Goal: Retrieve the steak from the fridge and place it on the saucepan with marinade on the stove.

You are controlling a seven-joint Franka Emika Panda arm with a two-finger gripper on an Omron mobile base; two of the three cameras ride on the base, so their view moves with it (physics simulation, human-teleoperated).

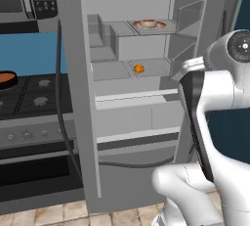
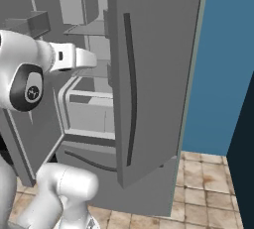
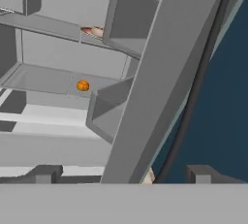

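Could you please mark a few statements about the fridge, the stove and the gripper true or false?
1. The fridge stands open. True.
2. The steak lies on the shelf above the small orange ball. True.
3. The saucepan sits inside the fridge. False: it is on the stove, with orange-brown marinade in it.
4. The gripper is shut on the steak. False: its jaws are open and hold nothing.
5. The orange ball rests in the saucepan. False: it lies on a fridge shelf.
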